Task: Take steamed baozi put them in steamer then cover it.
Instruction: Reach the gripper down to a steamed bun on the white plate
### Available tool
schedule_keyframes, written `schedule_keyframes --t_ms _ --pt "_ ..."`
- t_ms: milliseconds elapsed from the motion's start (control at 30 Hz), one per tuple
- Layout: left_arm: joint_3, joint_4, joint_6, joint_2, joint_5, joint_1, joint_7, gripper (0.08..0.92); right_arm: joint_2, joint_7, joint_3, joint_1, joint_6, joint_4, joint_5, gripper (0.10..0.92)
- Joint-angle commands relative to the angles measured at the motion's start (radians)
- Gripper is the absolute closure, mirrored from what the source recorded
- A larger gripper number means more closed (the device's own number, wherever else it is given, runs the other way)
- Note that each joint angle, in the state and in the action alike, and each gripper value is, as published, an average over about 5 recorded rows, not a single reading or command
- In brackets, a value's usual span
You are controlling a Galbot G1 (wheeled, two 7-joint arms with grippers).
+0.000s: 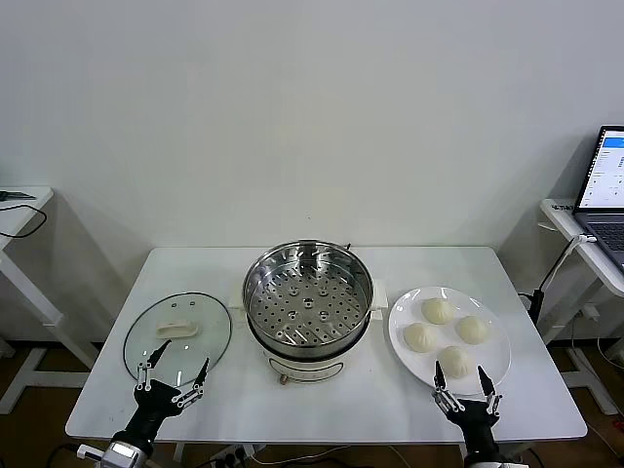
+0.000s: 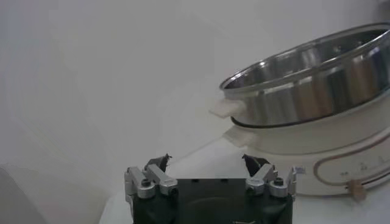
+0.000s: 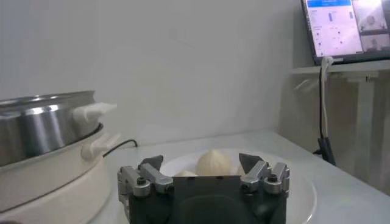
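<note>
Both of my pincers sit closest to the head camera, at the near table edge: my left gripper [image 1: 174,376] at about seven o'clock from the steamer, my right gripper [image 1: 466,381] at about five o'clock, each with its fingers spread wide apart and holding nothing. Right beyond my left gripper lies the cover [image 1: 177,335], a clear glass lid flat on the white table [image 1: 322,409] with its white handle up, at nine o'clock from the steamer [image 1: 308,304]. That steamer stands in the middle, open, its perforated tray bare as far as I can see. At three o'clock from it sits the white plate [image 1: 492,322], and on it all four steamed baozi [image 1: 447,335], clustered together, the nearest one just beyond my right fingertips. By my reckoning the job has not properly begun: no bun is in the pot, none is gripped, and the lid is off. What is left is everything, meaning four buns to carry across from plate to tray, then the lid to lift by its handle and set on the rim. A laptop [image 1: 606,185] glows on a side desk at far right.
</note>
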Motion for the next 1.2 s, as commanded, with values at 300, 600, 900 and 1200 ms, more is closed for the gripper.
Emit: schedule_keyframes --t_ms 300,600,900,1200 --pt "0.019 -0.028 0.001 -0.005 0.002 0.002 -0.012 0.177 -0.238 0.109 -0.006 0.486 -0.242 -0.18 0.179 0.203" --pt "0.027 -0.048 0.006 -0.013 0.001 0.001 -0.016 0.177 -0.494 -0.225 -0.305 0.894 -0.322 -0.505 0.375 0.203" --pt "0.035 -0.053 0.006 -0.019 0.001 0.004 -0.017 0.177 -0.614 -0.838 -0.737 1.29 -0.371 -0.76 0.235 0.203" --pt "0.04 -0.055 0.004 -0.025 -0.006 0.005 -0.032 0.177 -0.571 -1.41 -1.111 1.651 -0.303 -0.915 -0.113 0.203"
